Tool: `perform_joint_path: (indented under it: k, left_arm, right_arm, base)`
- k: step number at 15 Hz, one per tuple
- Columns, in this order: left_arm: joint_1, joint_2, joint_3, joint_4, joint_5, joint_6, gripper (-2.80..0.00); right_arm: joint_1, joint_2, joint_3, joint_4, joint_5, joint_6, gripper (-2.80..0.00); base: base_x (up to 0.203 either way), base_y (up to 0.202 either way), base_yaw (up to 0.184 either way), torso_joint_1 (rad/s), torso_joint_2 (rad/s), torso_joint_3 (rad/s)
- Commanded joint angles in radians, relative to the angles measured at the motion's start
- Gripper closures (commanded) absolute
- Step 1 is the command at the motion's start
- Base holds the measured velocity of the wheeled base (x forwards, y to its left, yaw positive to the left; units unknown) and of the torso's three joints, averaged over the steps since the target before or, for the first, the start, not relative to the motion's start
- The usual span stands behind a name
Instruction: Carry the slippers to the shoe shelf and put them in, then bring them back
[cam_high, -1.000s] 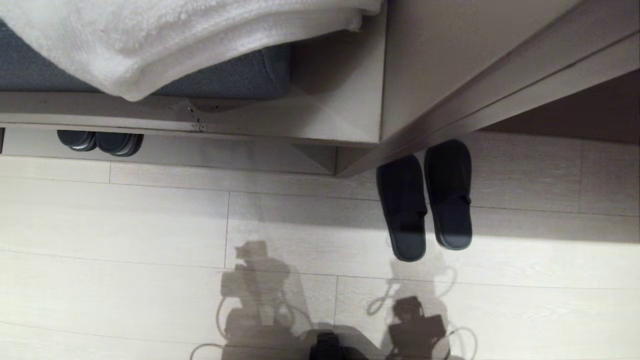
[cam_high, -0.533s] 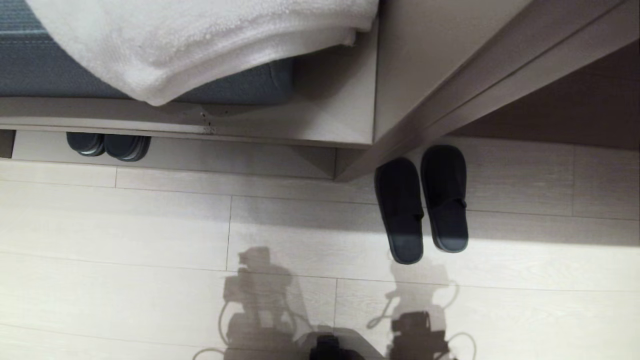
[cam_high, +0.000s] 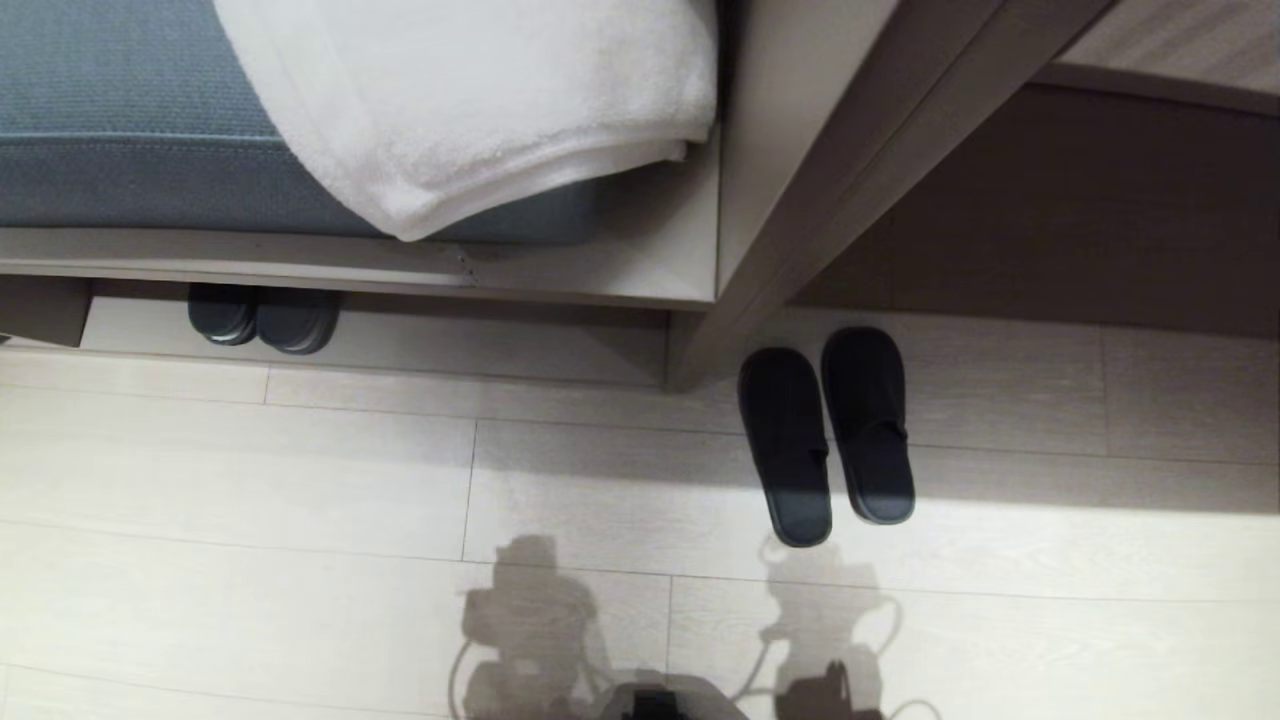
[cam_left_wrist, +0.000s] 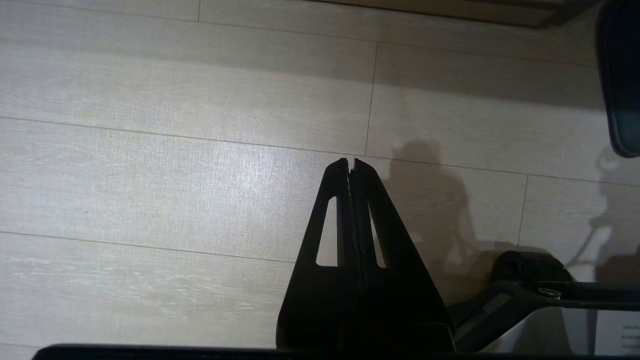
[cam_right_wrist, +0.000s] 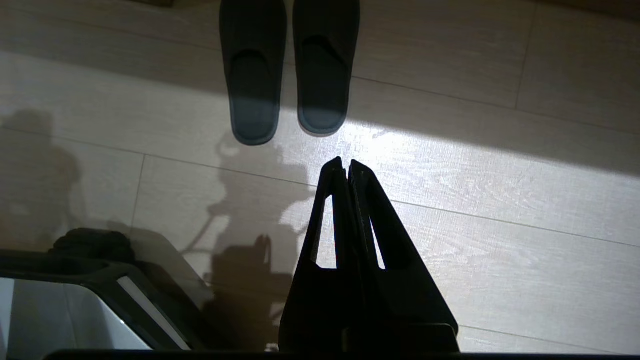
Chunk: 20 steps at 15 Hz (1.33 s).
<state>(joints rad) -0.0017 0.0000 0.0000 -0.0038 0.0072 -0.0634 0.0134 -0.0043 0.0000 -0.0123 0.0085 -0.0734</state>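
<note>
Slippers (cam_high: 825, 440) side by side on the floor (cam_high: 300, 480), toes toward the unit, heels toward the robot, just right of the upright panel (cam_high: 800, 200). Second pair (cam_high: 262, 318) tucked in the shelf (cam_high: 480, 340) under the bench, well left of the slippers. Cushion (cam_high: 120, 150) on the bench, towel (cam_high: 480, 110) on the cushion, draped over its front edge. Left pincer (cam_left_wrist: 351, 162) and right pincer (cam_right_wrist: 345, 162) above bare floor, the right one just short of the slippers' heels.

A white towel (cam_high: 480, 110) is draping over a grey-blue cushion (cam_high: 130, 130) — a second dark pair of slippers (cam_high: 262, 318) is sitting beneath.
</note>
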Motion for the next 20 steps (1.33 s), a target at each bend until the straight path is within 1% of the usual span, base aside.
perform_joint_path:
  k: [1,20]
  left_arm:
    - [0.000,0.001,0.001,-0.001,0.000,-0.001,0.00]
    - [0.000,0.002,0.000,-0.001,0.000,0.001,0.00]
  right_arm:
    - [0.000,0.003,0.000,-0.001,0.001,-0.002,0.00]
    - [0.000,0.003,-0.002,-0.001,-0.001,-0.002,0.00]
  base:
    - [0.000,0.000,0.000,0.006,0.00,0.206]
    - [0.000,0.000,0.000,0.003,0.00,0.202]
